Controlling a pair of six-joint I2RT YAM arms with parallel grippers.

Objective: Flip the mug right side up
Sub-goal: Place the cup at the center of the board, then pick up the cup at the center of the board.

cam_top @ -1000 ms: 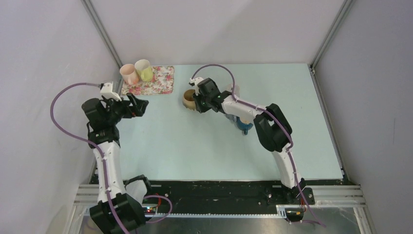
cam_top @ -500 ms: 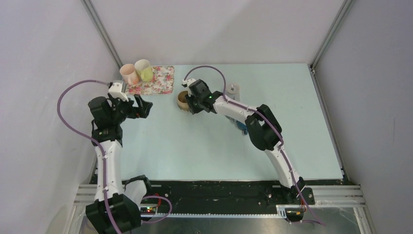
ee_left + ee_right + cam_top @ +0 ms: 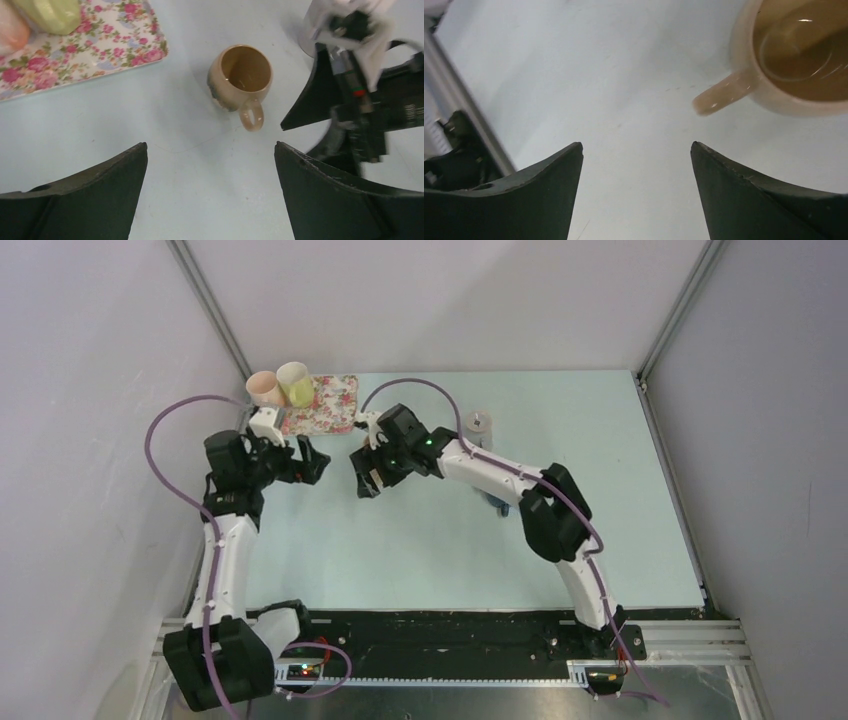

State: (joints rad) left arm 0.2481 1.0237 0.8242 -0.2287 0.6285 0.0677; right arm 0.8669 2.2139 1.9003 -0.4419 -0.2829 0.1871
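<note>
**Mug standing mouth up on the surface, with both grippers open and empty.**
Near the flowered mat, the left gripper hovers spread wide and holds nothing. Just beyond it the mug stands upright on the surface, its handle pointing back toward that gripper. The right gripper is released, its jaws clear of the handle. It is best withdrawn straight up and away, so that no finger brushes the handle sideways.

The whole table is seen from high above its near edge, facing down. The mug is viewed closely, downward, by both wrist cameras, nearest from the right.
</note>
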